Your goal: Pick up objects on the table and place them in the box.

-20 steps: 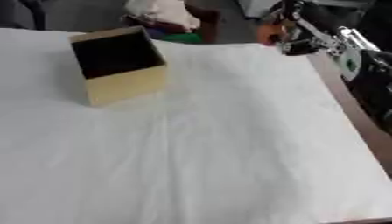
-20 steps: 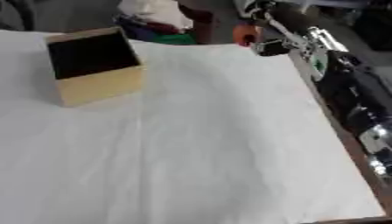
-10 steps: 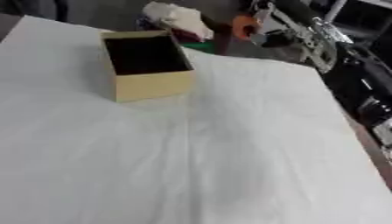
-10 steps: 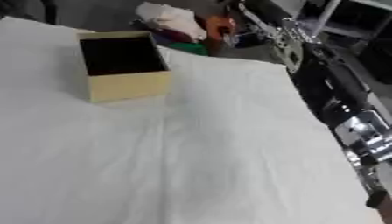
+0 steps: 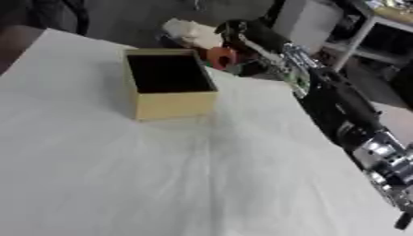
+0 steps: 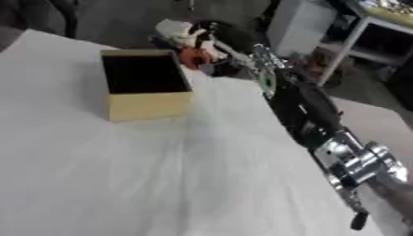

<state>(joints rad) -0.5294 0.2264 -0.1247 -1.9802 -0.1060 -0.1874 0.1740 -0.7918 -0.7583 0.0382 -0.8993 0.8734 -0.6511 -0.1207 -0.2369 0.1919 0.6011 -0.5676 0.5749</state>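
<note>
An open tan cardboard box [image 5: 174,105] with a dark inside stands upright on the white cloth toward the far left of the table. My right arm reaches in from the lower right along the table's right side. My right hand [image 5: 244,33] hangs just beyond the box's far right corner, its fingers curled round a small orange-red object [image 5: 219,56]. That object is in the air, level with the box's rim and slightly to its right. I see no other loose objects on the cloth. My left hand shows in neither view.
The white cloth [image 5: 121,175] covers the table, whose right edge runs under my arm. A pale bundle [image 5: 187,31] lies past the far edge behind the box. A grey cabinet [image 5: 310,18] and shelving [image 5: 379,34] stand at the upper right.
The whole picture has shifted, so the camera has moved. Relative to the box, my right hand with the orange-red object has come leftward, from the table's far right corner to the box's far corner.
</note>
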